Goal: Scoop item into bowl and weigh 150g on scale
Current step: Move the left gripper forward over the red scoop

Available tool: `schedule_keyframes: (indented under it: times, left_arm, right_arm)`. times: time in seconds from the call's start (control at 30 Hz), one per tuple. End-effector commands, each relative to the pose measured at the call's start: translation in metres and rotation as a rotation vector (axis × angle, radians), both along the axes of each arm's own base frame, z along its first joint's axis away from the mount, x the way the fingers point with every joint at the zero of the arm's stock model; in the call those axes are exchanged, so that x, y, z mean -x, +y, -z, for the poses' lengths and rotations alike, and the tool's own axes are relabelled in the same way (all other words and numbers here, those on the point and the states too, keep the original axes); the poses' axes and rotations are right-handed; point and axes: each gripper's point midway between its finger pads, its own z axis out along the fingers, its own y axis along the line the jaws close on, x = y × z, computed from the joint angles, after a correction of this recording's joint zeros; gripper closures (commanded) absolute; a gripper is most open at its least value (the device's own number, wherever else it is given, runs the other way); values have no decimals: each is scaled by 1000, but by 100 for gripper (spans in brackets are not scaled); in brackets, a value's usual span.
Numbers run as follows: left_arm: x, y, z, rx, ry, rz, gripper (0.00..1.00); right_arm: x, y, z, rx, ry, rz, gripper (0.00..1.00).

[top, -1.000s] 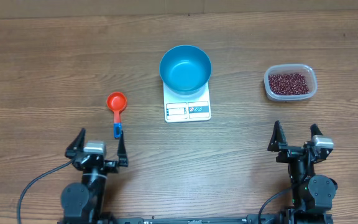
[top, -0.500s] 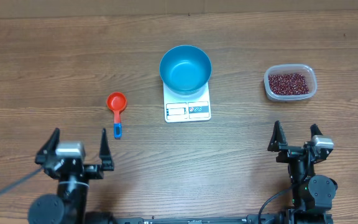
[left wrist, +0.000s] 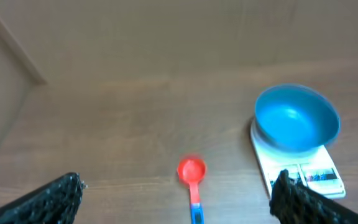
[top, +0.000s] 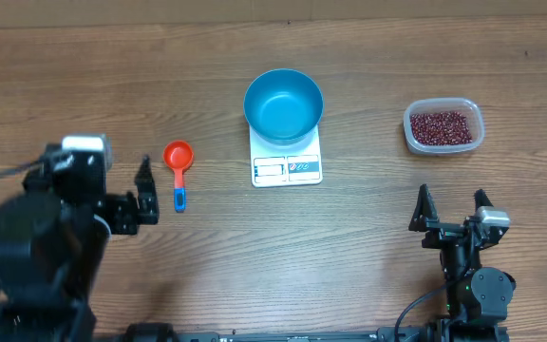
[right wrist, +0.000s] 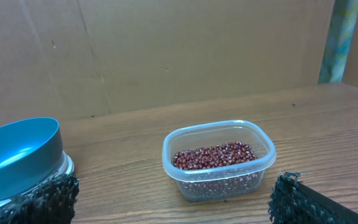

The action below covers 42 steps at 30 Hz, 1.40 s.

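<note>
Left gripper (left wrist: 179, 200) has lifted up; scale (top: 287, 169) label illegible.

On my left wrist feed, the blue bowl (left wrist: 297, 118) sits on the white scale (left wrist: 303, 177) at the right of the frame. A red scoop (left wrist: 192, 177) with a blue handle lies lower centre on the wooden table (left wrist: 117, 124). It is well below my left gripper (left wrist: 178, 180)'s wide-spread fingers (left wrist: 55, 199) and touches neither.

Bare tabletop (top: 368, 247) runs wide between the red scoop (top: 178, 157) at centre left and the scale (top: 287, 168) under the blue bowl (top: 283, 104). The bean tub (top: 408, 128) at upper right stands open on every side.
</note>
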Motion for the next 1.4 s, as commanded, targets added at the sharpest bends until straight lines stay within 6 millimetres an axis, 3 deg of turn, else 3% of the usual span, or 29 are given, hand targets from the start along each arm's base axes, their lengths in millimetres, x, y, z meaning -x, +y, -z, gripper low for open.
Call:
schedule_keyframes:
  times: [0.0, 0.27, 0.37, 0.53, 0.83, 1.07, 1.37]
  left_arm:
    - [-19, 1, -5, -14, 89, 2, 0]
    - [-54, -9, 26, 5, 361, 63, 0]
    - [-72, -13, 47, 45, 475, 101, 0]
    - [-93, 7, 88, 92, 616, 55, 0]
    - [-108, 33, 152, 41, 837, 0, 0]
    - [-117, 35, 185, 45, 932, -2, 1]
    - [-122, 36, 213, 54, 1008, 1, 0]
  right_arm:
    - [0, 0, 2, 4, -4, -2, 0]
    - [0, 0, 2, 4, -4, -2, 0]
    - [0, 0, 2, 4, -4, -2, 0]
    - [0, 0, 2, 4, -4, -2, 0]
    - [0, 0, 2, 4, -4, -2, 0]
    - [0, 0, 2, 4, -4, -2, 0]
    - [0, 0, 2, 4, -4, -2, 0]
